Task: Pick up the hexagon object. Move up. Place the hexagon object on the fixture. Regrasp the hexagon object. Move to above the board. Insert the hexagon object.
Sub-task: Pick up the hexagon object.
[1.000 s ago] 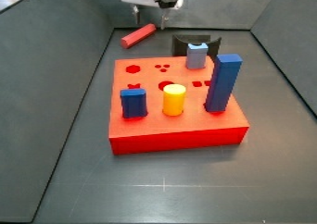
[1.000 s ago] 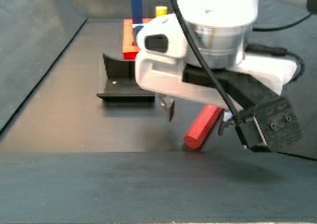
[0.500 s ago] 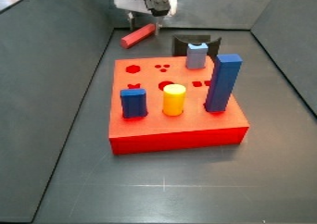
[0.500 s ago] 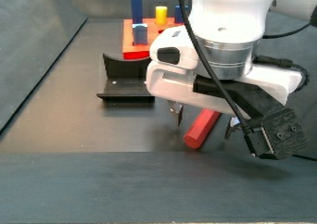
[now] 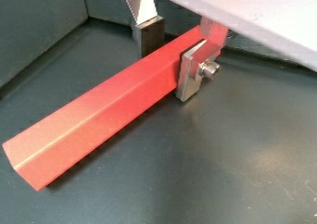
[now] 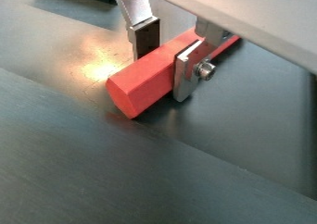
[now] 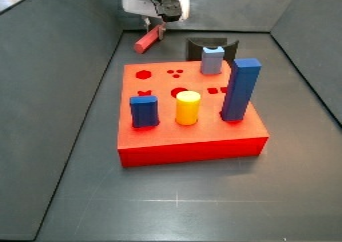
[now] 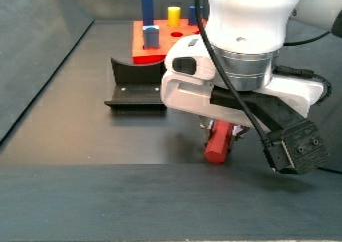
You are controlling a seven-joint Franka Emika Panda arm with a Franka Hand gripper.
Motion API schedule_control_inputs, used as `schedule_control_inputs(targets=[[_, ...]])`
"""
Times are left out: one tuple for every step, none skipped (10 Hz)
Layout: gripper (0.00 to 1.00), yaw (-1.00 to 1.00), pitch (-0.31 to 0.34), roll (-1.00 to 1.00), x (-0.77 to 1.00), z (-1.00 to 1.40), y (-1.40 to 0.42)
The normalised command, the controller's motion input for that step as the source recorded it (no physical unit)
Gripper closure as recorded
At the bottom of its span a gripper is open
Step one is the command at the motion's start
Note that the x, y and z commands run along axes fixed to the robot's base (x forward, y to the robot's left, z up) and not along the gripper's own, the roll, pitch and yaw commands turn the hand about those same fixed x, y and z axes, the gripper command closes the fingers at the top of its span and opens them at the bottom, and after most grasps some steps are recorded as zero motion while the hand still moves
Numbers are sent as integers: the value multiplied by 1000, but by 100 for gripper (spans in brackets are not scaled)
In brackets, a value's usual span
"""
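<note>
The hexagon object (image 5: 111,107) is a long red bar lying low over the dark floor, and the gripper (image 5: 169,68) is shut on it near one end. In both wrist views a silver finger (image 6: 184,72) presses one long side, and the dark-padded finger (image 6: 144,38) stands against the far side. In a side view the gripper (image 7: 155,24) hangs behind the board (image 7: 201,136) with the bar (image 7: 148,39) under it. The black fixture (image 8: 134,86) stands behind the board, to the right of the bar. Whether the bar still touches the floor is unclear.
The board carries a tall blue block (image 7: 241,88), a short blue block (image 7: 143,111), a yellow cylinder (image 7: 187,107) and a grey peg (image 7: 213,59), with open holes (image 7: 178,74) behind them. Grey walls (image 7: 80,46) enclose the floor.
The gripper has come down over the bar and its fingers have closed on it. The bar has swung round from a slanted lie to line up with the fingers.
</note>
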Motion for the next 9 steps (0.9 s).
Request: schedule_control_inputs(targets=[[100,0,0,0,0,0,0],[100,0,0,0,0,0,0],[100,0,0,0,0,0,0],[100,0,0,0,0,0,0],[100,0,0,0,0,0,0],[100,0,0,0,0,0,0],[100,0,0,0,0,0,0],[100,0,0,0,0,0,0],[100,0,0,0,0,0,0]])
